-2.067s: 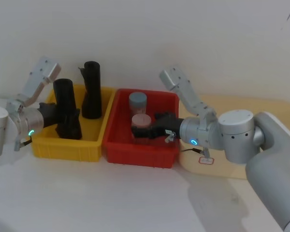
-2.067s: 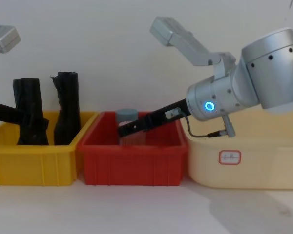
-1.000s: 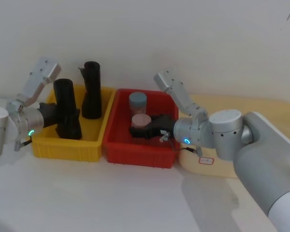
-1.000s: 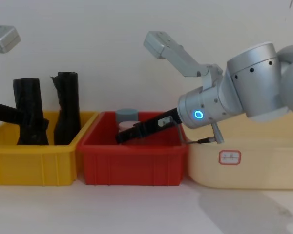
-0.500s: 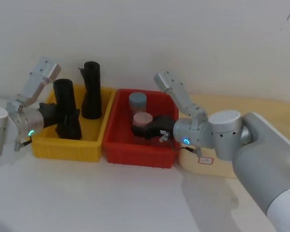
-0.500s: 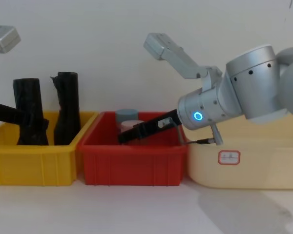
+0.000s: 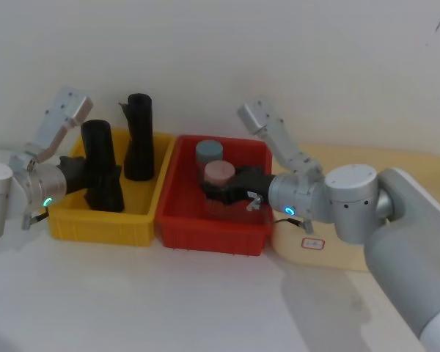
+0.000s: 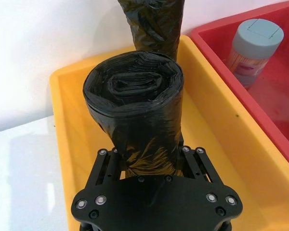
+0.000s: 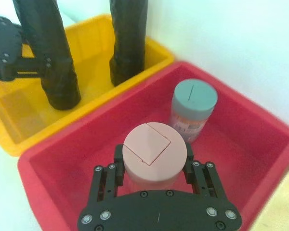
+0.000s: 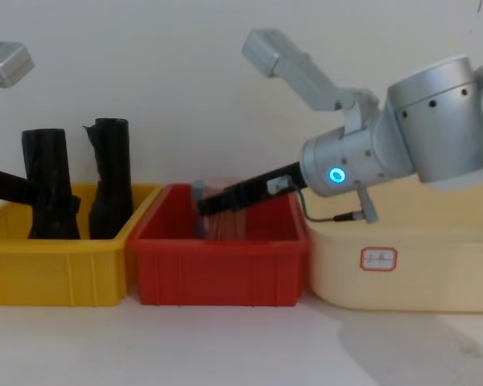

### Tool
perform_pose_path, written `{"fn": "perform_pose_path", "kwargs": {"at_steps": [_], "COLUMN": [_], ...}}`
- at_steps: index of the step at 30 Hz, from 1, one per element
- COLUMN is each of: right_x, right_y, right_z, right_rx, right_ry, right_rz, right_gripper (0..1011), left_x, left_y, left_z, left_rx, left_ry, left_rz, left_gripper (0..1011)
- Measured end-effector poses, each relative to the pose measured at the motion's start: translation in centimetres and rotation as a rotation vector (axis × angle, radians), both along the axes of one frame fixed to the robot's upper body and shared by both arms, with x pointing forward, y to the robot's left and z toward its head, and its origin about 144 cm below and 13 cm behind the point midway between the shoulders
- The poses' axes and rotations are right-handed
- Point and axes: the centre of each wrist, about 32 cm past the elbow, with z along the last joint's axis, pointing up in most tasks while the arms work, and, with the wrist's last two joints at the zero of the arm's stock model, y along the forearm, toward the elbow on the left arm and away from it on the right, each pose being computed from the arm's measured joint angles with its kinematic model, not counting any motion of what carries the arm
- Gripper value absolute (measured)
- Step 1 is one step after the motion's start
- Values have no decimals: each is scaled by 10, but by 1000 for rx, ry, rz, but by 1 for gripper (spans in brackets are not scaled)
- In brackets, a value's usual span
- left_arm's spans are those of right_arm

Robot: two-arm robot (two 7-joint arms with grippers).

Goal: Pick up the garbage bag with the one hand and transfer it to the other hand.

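The left gripper point(image 8: 148, 161) is clamped low on the garbage bag point(image 8: 135, 96) standing inside the yellow bin point(image 8: 79, 154), so lift straight up past the ragged roll point(image 7: 139, 143); the right gripper point(image 9: 154, 162), beside that bin, is clamped on a pink-lidded jar point(image 9: 155, 150) and should release it first.

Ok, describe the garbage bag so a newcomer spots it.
In the yellow bin at the robot's left stand two black rolls. The garbage bag is the nearer one, gripped by the left gripper. Its top is smooth; the far roll has a ragged flap.
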Motion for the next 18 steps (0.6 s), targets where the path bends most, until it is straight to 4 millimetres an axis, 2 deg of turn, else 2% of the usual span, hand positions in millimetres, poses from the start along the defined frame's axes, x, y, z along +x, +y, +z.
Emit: {"fn": "perform_pose_path", "kwargs": {"at_steps": [7, 14, 18], "right_x": [-13, -32, -41], "right_y": [-11, -26, -34], "right_z": [17, 47, 57], "right_rx": [29, 90, 113], "right_ry": [-74, -179, -221], "right_rz": [-12, -56, -94], "right_gripper": [665, 665, 665], "left_x": [0, 0, 0], "left_y": [0, 0, 0], "left_z": [0, 0, 0], "left_rx": [0, 0, 0], "left_ry": [0, 0, 0], "left_rz": [0, 0, 0], "left_gripper": [486, 486, 486]}}
